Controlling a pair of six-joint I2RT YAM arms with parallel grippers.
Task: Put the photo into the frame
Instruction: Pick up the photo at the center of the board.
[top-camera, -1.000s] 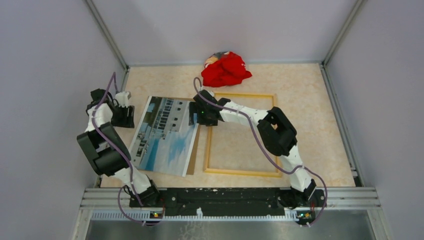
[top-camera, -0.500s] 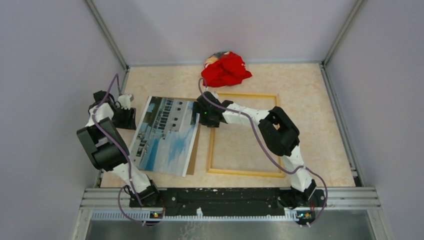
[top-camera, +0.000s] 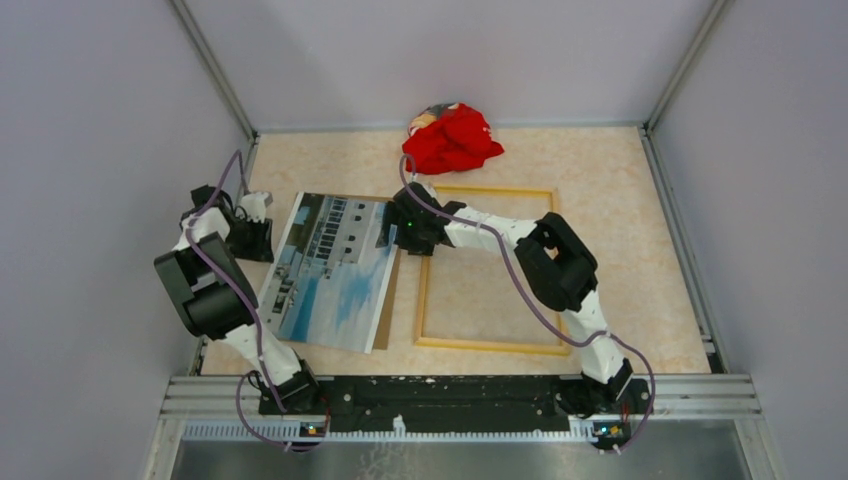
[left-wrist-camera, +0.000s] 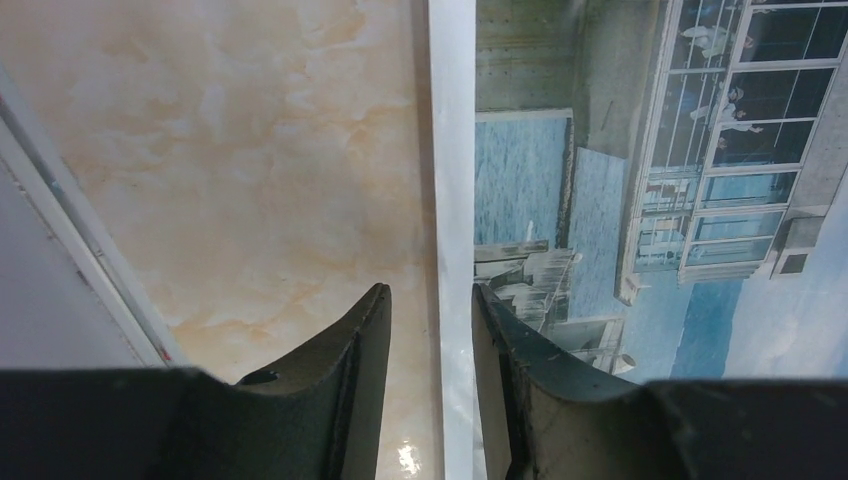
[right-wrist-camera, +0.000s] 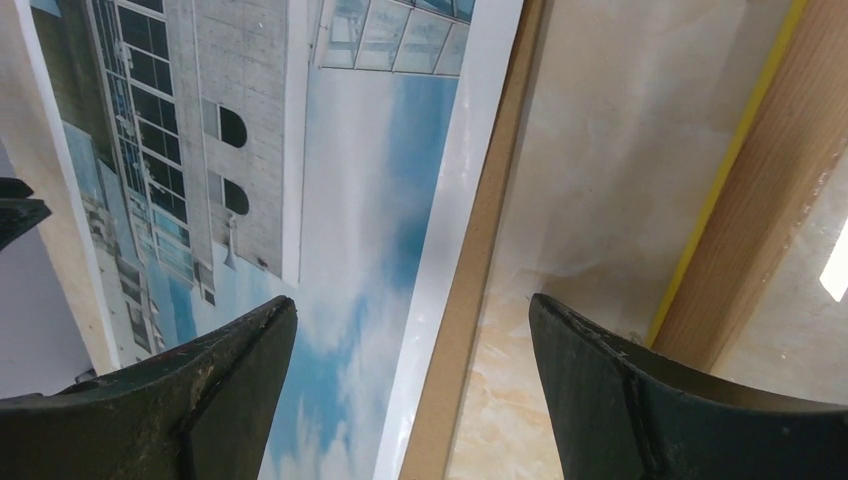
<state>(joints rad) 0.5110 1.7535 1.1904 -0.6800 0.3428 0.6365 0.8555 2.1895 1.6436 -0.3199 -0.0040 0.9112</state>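
We find the photo (top-camera: 330, 270) lying picture-side up toward the left edge of the bench (top-camera: 620, 200). It rests on a brown backing panel (top-camera: 386, 322) that shows as a strip along its right and far sides. Its long axis runs from the near edge toward the far edge, the far end leaning a little to the right. The frame (top-camera: 485, 346) lies just beside it on the right, mid-bench, pale wood back up. Its long rails run roughly parallel to the photo. A red cloth (top-camera: 452, 140) sits at the far edge.

The left arm (top-camera: 205, 285) reaches the photo's left long edge. The left jaws stand narrowly apart astride the white border, one over bare bench and the other over the print, and we see no pinch on the paper. The right arm (top-camera: 560, 265) hangs over the photo's far right corner. The right jaws are wide apart and hold nothing, and the frame's left rail lies just to their right.

As we judge it, the frame lies to the photo's right, so the sheet must travel sideways across its short axis. The right arm is nearer both the frame and the edge that would lead.
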